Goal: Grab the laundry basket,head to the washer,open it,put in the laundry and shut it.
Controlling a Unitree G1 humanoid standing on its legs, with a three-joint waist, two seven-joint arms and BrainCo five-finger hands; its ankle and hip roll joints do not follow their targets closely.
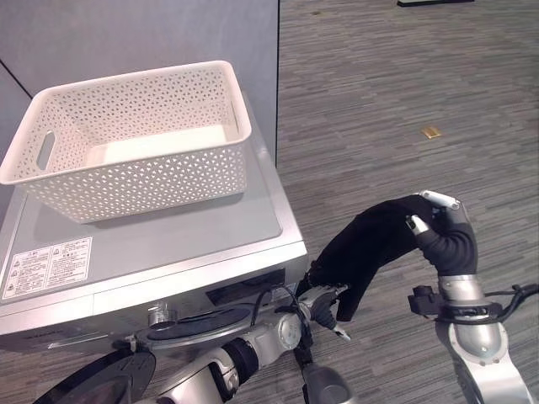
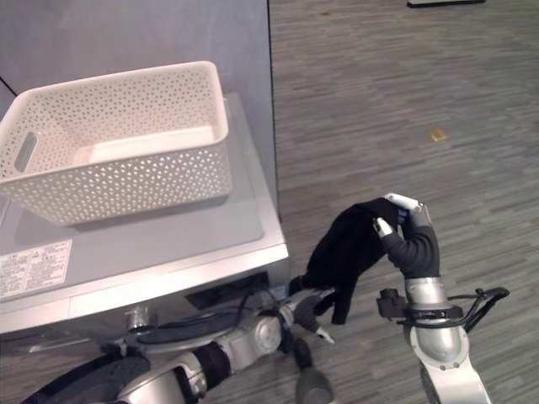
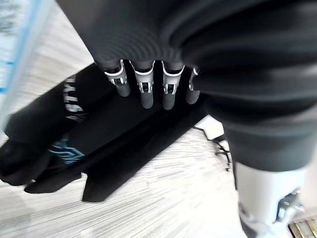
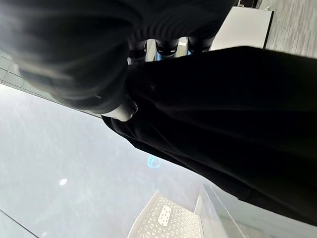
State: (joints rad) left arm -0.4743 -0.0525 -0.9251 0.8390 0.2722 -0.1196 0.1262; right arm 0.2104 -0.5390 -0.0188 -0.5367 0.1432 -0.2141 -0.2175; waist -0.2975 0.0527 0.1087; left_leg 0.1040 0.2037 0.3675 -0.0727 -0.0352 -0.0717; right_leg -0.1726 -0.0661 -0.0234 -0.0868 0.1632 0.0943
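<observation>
A white perforated laundry basket (image 1: pixel 152 177) stands on the silver washer's top (image 1: pixel 185 236), and its inside looks empty. A black garment (image 1: pixel 370 244) hangs in the air to the right of the washer's front corner, with my right hand (image 1: pixel 445 236) shut on its upper end. My left hand (image 1: pixel 324 305) is low by the washer's front, open, its fingers (image 3: pixel 147 94) reaching to the garment's (image 3: pixel 99 129) lower edge. The washer's dark round door (image 1: pixel 93 379) appears swung open at the lower left.
A grey partition wall (image 1: pixel 168 34) stands right behind the washer. Striped grey carpet (image 1: pixel 404 101) spreads to the right, with a small yellow piece (image 1: pixel 431 131) lying on it. A warning label (image 1: pixel 46 265) is stuck on the washer's top.
</observation>
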